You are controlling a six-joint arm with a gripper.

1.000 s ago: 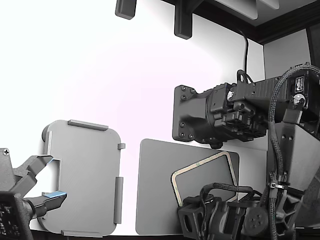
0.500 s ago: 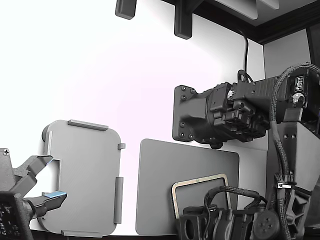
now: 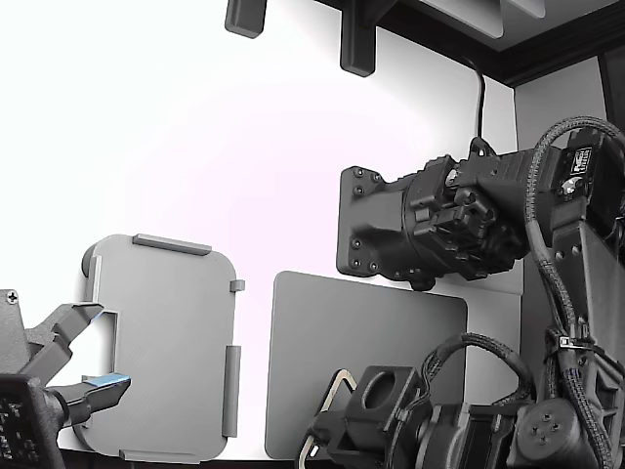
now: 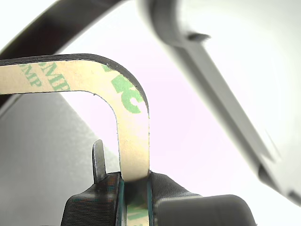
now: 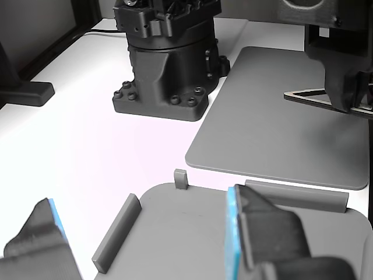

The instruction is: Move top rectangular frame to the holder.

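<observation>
Gripper (image 4: 135,188) clamped on one narrow side of the top rectangular frame (image 4: 132,141), dark pads pressed flat against its inner and outer edges, just below a rounded corner. Frame lifted off the dark grey mat (image 3: 361,342), seen in the exterior view only as a pale corner (image 3: 337,383) poking out ahead of the wrist, tilted rather than lying flat; in the other view, a thin dark sliver (image 5: 309,98) hanging above the mat's (image 5: 262,122) far end. Probably very light: thin strip, open centre, beige backing paper with green print on one face and a black edge, so likely adhesive-lined. Likely flexible too, with the free end prone to droop or swing when held by one side only. Best gripped as now, across the flat of a straight run near a corner, firmly enough to stop pivoting but not so hard as to crease the strip. Holder (image 3: 161,347) well apart, toward the exterior view's left on the white table (image 3: 244,176), raised tabs (image 3: 230,391) along its edges, nothing seated in it yet. Second arm's open claw (image 3: 73,362) beside the holder.
</observation>
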